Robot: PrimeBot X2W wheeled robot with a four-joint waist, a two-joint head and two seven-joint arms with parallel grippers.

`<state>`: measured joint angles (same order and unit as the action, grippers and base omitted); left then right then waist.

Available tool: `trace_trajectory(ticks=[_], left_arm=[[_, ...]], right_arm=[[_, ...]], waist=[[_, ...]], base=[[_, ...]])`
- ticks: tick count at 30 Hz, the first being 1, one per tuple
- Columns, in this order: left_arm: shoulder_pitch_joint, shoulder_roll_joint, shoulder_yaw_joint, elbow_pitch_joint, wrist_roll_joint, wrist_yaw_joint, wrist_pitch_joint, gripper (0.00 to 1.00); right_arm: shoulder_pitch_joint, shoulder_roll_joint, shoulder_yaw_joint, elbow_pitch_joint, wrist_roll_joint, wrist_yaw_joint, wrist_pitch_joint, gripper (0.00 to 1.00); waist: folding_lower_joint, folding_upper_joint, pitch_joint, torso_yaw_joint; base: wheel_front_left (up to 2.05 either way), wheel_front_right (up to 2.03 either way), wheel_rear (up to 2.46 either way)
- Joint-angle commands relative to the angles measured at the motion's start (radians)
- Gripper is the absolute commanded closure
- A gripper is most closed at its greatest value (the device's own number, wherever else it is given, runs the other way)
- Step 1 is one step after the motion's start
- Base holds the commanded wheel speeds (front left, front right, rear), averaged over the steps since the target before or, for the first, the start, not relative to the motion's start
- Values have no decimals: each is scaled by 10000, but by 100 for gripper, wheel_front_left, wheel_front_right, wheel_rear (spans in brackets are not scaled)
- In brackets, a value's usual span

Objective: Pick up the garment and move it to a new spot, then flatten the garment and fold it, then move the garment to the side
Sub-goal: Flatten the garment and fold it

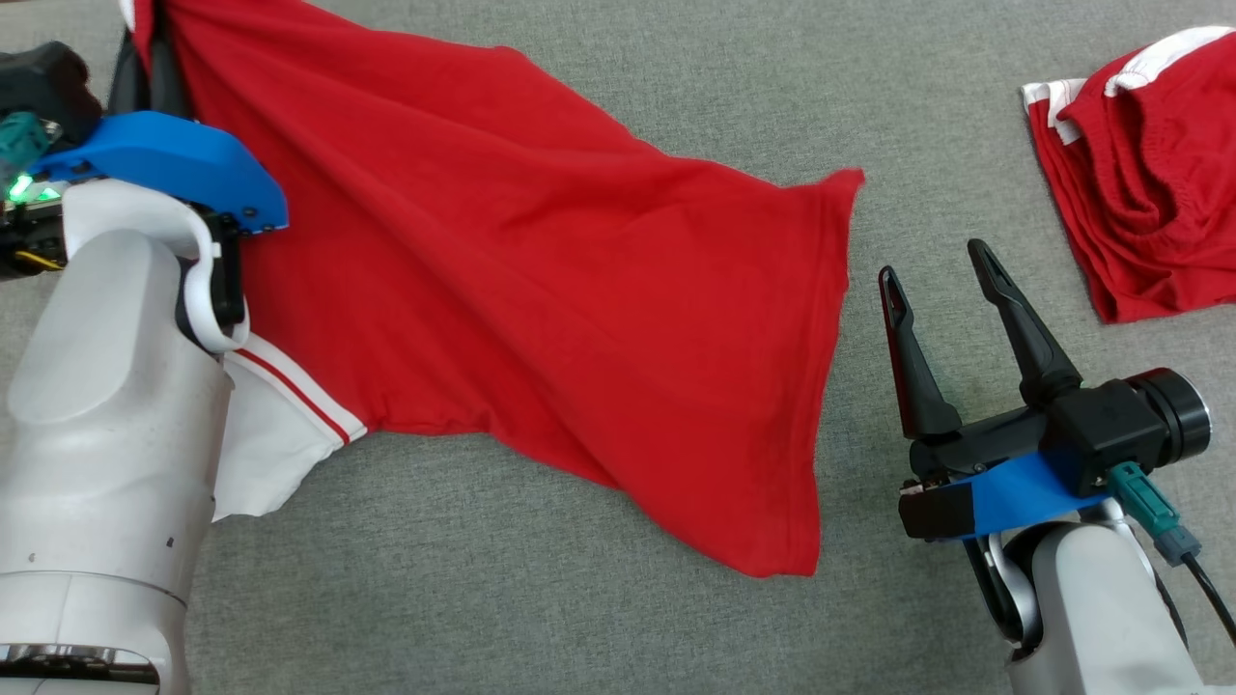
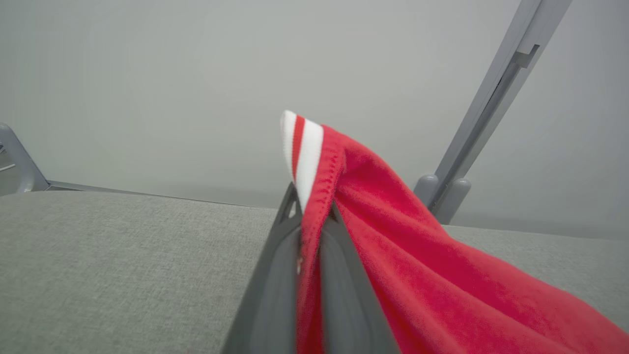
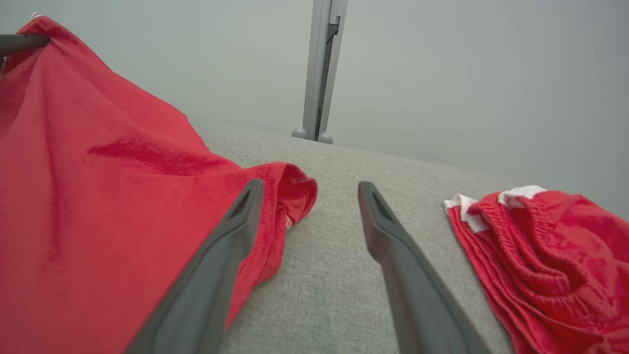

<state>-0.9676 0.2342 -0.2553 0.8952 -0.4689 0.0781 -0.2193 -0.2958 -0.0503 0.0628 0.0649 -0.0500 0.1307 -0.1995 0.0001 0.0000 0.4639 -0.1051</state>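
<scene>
A red garment (image 1: 541,309) with white, red-striped trim stretches from the upper left down across the grey table (image 1: 676,77). My left gripper (image 2: 312,211) is shut on its striped edge and holds that end lifted; in the head view its fingers (image 1: 154,72) reach up at the top left. A white-trimmed sleeve (image 1: 275,425) hangs beside my left forearm. My right gripper (image 1: 941,265) stands open above bare table, just right of the garment's hem (image 1: 830,386). In the right wrist view the garment (image 3: 98,206) lies to the left of the open fingers (image 3: 393,246).
Red shorts (image 1: 1149,183) with white trim lie crumpled at the table's far right, also in the right wrist view as red shorts (image 3: 550,260). A grey upright post (image 3: 322,69) rises behind the table's back edge. Bare grey cloth surface lies between the two garments.
</scene>
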Motion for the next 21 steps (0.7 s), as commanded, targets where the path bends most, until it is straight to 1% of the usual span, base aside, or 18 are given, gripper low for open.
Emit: trace_trajectory(ticks=[1, 3, 4, 5, 6, 13, 14, 15, 16, 18, 19, 21], left_arm=[[-180, 65, 182, 171, -147, 28, -148, 100], [-222, 97, 291, 342, -224, -49, -236, 100], [-246, 126, 306, 403, -230, -87, -270, 84], [-245, 123, 297, 464, -250, -188, -307, 21], [-235, 100, 289, 501, -282, -276, -319, 0], [83, 30, 160, 213, -287, -1000, -426, 0], [182, 42, 154, 94, -271, -1072, -441, 0], [660, -6, 187, -413, -280, -1240, -458, 0], [870, -35, 204, -656, -265, -1285, -459, 0], [1727, -97, 290, -1533, -186, -1295, -465, 0], [1727, -97, 290, -1533, -186, -1295, -465, 0], [2374, -162, 313, -2166, -100, -1268, -465, 0]], right_arm=[[-160, -4, -33, 41, 44, 1, -75, 0], [-153, -4, -49, 68, 62, 1, -99, 0], [-152, -4, -62, 86, 64, 1, -115, 0], [-153, -4, -77, 104, 68, 1, -129, 0], [-135, -4, -99, 116, 64, 1, -130, 0], [108, -4, -232, 303, 104, 1, -134, 0], [129, -4, -249, 331, 121, 1, -118, 0], [226, -6, -367, 505, 161, 1, 41, 0], [223, -7, -435, 590, 141, -1, 173, 0], [145, -9, -641, 945, 63, -1, 784, 0], [145, -9, -641, 945, 63, -1, 784, 0], [-56, -3, -738, 1271, -19, 1, 1226, 0]], waist=[[-1, 0, 18, -9], [-1, 0, 24, -8], [-1, 0, 21, 1], [-1, 0, 12, 16], [-1, 0, -11, 45], [-1, 0, -355, 386], [-1, 0, -431, 436], [-1, 0, -690, 614], [-1, 0, -772, 681], [-1, 0, -1032, 869], [-1, 0, -1032, 869], [-1, 0, -1176, 1003]], base=[[0, 0, 0], [0, 0, 0], [0, 0, 0], [0, 0, 0], [0, 0, 0], [0, 0, 0], [0, 0, 0], [0, 0, 0], [0, 0, 0], [0, 0, 0], [0, 0, 0], [0, 0, 0]])
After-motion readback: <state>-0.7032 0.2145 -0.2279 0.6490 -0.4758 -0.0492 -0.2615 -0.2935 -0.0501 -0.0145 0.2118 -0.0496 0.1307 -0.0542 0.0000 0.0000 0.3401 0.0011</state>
